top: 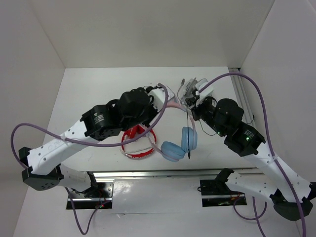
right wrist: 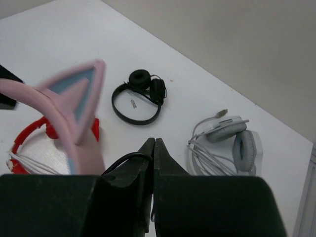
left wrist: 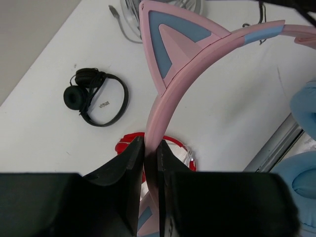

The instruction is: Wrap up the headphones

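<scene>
One gripper is carrying the load. The left gripper (left wrist: 150, 148) is clamping its jaws tight on the pink headband (left wrist: 165, 98) of the headphones (top: 172, 150), just below one cat ear (left wrist: 170, 44), and is holding the band up above the table (top: 98, 84). Hoisted like this, the light blue ear cups (top: 189, 138) are hanging low toward the near edge; whether they are touching the surface I cannot tell. The thin black cable (top: 187, 121) is dropping straight down past them, which I judge to be the point of the lift, since a cord hanging loose is easier to wind than one lying flat. The right gripper (right wrist: 154, 144) is sitting just beside the band's other side with its jaws pressed together. A loop of the cable is running in between them in the wrist view, so it appears to be pinching the cord near its upper end, though the contact itself is hidden. Likely one arm is anchoring while the other is readying to lead the cord round. No turns of cable are showing on the headphones, so wrapping is barely under way. Lying on the table are a red pair (top: 134, 133) under the left arm, a grey-white pair (right wrist: 227, 143) with its own bundled lead, and a small black pair (left wrist: 96, 96) well apart. One risk I am noting is the thin cord slipping out of a flat pinch.
</scene>
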Tool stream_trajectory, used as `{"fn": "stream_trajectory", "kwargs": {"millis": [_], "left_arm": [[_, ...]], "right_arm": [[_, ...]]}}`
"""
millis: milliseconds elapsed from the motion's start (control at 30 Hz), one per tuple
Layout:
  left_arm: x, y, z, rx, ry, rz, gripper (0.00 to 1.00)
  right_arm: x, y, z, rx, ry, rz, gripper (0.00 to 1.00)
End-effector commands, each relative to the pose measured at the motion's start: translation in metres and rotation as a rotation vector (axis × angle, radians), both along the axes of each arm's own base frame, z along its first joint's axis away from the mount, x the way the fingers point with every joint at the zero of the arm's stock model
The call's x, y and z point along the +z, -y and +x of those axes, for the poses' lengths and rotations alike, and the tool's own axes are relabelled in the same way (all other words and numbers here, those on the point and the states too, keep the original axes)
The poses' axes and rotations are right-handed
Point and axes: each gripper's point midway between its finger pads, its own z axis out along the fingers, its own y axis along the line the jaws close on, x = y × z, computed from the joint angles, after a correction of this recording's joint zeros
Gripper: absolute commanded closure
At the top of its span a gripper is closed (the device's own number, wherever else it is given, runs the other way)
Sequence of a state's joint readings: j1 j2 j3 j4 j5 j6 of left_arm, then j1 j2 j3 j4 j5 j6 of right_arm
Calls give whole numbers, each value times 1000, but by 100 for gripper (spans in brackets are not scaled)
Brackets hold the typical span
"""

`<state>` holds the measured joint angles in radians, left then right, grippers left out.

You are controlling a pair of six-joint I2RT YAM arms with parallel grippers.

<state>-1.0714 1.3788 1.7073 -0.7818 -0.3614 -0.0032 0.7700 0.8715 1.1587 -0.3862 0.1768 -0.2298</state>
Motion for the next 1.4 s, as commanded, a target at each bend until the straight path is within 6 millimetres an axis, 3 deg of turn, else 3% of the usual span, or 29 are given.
{"fn": "stream_trajectory", "kwargs": {"millis": [0,100,167,433,567,633,800,900,1233,1367], "left_arm": [[46,2,-17,-83,68,-157,100],[66,-3,-28,-128,88,-228,100],[72,-4,-34,-148,93,-253,100],[99,-11,-53,-227,122,-349,100],[122,-14,-64,-260,137,-453,100],[133,-16,-68,-250,125,-521,100],[156,-16,-70,-227,108,-631,100],[162,-18,-70,-212,91,-664,100],[176,-26,-55,-68,59,-749,100],[190,-45,-53,-1,74,-847,100]], "right_arm": [[19,10,12,-89,84,61,94],[12,9,15,-99,71,46,94],[17,8,16,-99,85,61,94],[2,5,23,-106,76,51,94],[0,-5,20,-44,87,79,86],[-2,-12,14,19,105,84,75],[12,-24,0,133,182,162,60],[10,-30,1,164,186,174,58],[-26,-45,19,194,137,182,54],[-39,-47,21,209,106,200,53]]}}
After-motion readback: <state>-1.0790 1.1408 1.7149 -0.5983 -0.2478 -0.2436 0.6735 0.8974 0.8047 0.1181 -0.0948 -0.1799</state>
